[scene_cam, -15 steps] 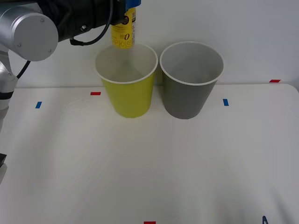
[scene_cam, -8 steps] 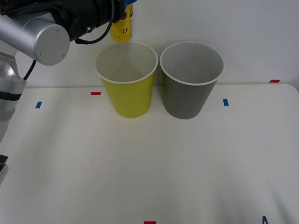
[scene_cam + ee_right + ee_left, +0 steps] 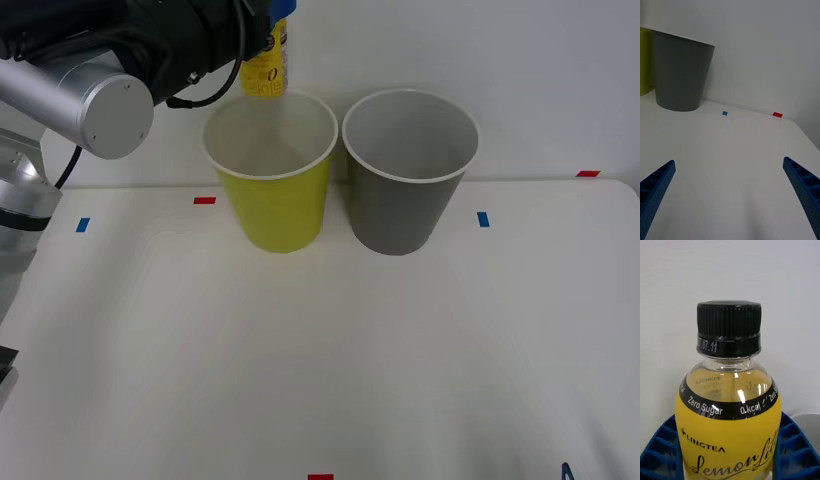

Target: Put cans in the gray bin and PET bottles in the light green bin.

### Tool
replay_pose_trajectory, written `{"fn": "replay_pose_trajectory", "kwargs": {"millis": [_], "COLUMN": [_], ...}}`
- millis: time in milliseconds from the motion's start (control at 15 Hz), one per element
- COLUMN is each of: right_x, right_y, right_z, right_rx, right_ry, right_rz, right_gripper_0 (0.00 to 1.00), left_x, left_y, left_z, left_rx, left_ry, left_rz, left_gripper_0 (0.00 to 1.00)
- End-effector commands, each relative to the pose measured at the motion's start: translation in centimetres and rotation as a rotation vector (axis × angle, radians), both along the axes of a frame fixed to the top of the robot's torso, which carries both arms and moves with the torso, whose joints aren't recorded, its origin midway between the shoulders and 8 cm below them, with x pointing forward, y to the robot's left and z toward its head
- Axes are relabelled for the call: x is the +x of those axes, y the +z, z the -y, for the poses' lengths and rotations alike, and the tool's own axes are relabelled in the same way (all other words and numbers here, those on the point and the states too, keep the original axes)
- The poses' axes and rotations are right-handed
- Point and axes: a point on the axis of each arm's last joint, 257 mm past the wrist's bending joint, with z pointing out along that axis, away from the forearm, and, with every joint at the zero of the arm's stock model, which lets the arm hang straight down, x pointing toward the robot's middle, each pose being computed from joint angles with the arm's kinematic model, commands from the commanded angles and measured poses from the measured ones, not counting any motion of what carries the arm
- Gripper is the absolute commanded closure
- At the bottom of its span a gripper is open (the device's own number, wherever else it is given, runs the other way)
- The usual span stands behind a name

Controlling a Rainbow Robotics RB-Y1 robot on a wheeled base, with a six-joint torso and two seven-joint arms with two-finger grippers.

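My left gripper (image 3: 272, 12) is opening around the PET bottle (image 3: 265, 68), a small clear bottle with a yellow label. It hangs above the far rim of the light green bin (image 3: 272, 200). In the left wrist view the PET bottle (image 3: 729, 405) shows its black cap and amber contents, with blue fingers (image 3: 662, 450) on both sides. The gray bin (image 3: 408, 190) stands right beside the green one. My right gripper (image 3: 730, 195) is open low over the table, with the gray bin (image 3: 679, 71) farther off.
Small red and blue tape marks (image 3: 204, 200) dot the white table (image 3: 320, 360). A pale wall rises just behind the bins. The table's front and right parts hold no objects.
The left arm has shifted a little, and the bottle has risen slightly and then settled above the green bin's far rim. The bins and right gripper are unmoved.
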Motion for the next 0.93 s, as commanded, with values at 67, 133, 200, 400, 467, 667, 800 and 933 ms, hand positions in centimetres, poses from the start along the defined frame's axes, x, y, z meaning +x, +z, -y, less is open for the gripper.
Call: {"fn": "replay_pose_trajectory", "kwargs": {"millis": [67,133,200,400,467,667,800,933], "right_x": [0.0,0.0,0.0,0.0,0.0,0.0,0.0,0.0], "right_y": [0.0,0.0,0.0,0.0,0.0,0.0,0.0,0.0], "right_z": [0.0,0.0,0.0,0.0,0.0,0.0,0.0,0.0], "right_rx": [0.000,0.000,0.000,0.000,0.000,0.000,0.000,0.000], "right_ry": [0.000,0.000,0.000,0.000,0.000,0.000,0.000,0.000], "right_rz": [0.000,0.000,0.000,0.000,0.000,0.000,0.000,0.000], "right_gripper_0": [0.00,0.00,0.00,0.00,0.00,0.00,0.00,0.00], "left_x": [0.0,0.0,-0.1,-0.9,-1.5,-4.5,-7.0,-9.6], "left_y": [0.0,0.1,0.2,1.1,1.2,1.9,2.1,0.3], "left_z": [-0.2,-0.3,-0.4,-0.1,-0.1,-1.9,-3.4,-5.1], "left_rx": [-0.006,-0.005,-0.006,-0.015,-0.012,-0.041,-0.058,-0.068], "left_ry": [0.002,0.003,0.001,-0.020,-0.028,-0.026,-0.019,0.000], "left_rz": [-0.004,-0.003,-0.003,0.007,0.014,0.062,0.095,0.093], "left_gripper_0": [0.00,0.00,0.00,0.00,0.00,0.00,0.00,0.00]}}
